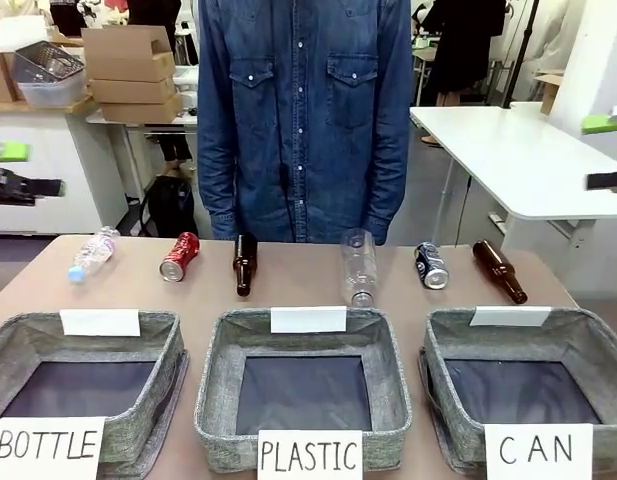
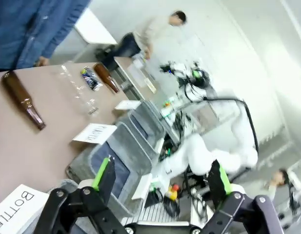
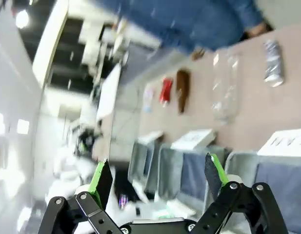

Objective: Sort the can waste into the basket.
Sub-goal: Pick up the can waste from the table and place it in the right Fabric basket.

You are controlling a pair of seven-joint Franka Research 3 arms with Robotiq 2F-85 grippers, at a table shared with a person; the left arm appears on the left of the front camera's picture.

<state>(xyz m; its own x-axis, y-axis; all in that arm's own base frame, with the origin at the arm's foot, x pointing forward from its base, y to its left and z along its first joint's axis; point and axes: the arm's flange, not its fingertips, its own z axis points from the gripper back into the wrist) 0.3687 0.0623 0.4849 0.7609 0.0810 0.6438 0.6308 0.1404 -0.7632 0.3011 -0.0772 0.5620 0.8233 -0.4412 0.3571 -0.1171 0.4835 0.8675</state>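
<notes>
Ahead, cans (image 1: 179,256) (image 1: 431,265), basket (image 1: 578,325), wrist-side, left fingers (image 2: 104,175), right fingers (image 3: 101,178) spread

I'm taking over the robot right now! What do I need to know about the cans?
Left gripper: fingers open, empty, up off the table.
Right gripper: fingers open, empty, also up.
Red can: lying at the far side, between a clear plastic bottle and a brown glass bottle.
Dark blue can: lying just beyond the CAN basket.
Done: nothing, the basket holds no cans.
Left: both cans go into the CAN basket.
</notes>
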